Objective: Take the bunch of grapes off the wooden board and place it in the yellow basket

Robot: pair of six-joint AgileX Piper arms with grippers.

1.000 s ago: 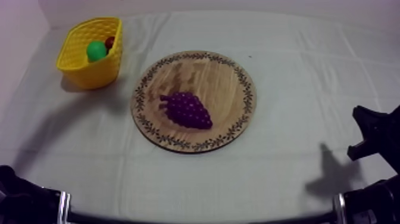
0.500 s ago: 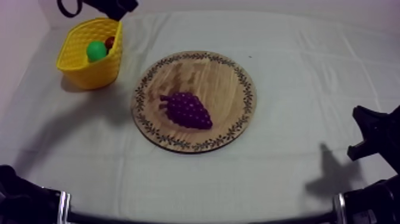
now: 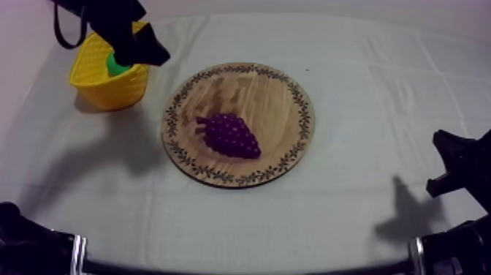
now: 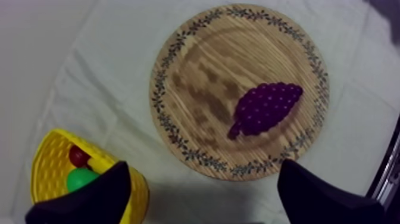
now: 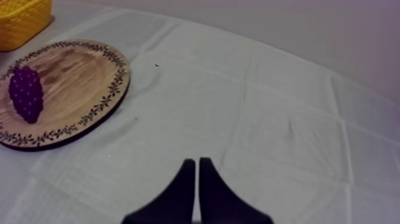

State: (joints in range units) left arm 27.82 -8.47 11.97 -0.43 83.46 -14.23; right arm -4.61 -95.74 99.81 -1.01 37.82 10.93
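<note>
A purple bunch of grapes [image 3: 228,134] lies on the round wooden board [image 3: 286,95], left of its middle. My left gripper [image 3: 142,50] hangs above the yellow basket [image 3: 109,82] at the far left, apart from the grapes. In the left wrist view its two black fingers [image 4: 89,201] stand wide apart with nothing between them, over the gap between the basket [image 4: 50,156] and the board [image 4: 196,65]; the grapes [image 4: 265,107] lie beyond. My right gripper [image 5: 196,179] is shut as a narrow wedge, low over the cloth at the right, far from the grapes [image 5: 25,92].
The basket holds a green fruit [image 4: 80,179] and a small red fruit [image 4: 79,156]. The green fruit [image 3: 114,66] is partly hidden under my left arm. The right arm [image 3: 457,164] rests at the table's right edge. Bare cloth surrounds the board.
My left arm has come in from the upper left and dropped over the basket, covering part of it. Grapes, board and right arm have not moved.
</note>
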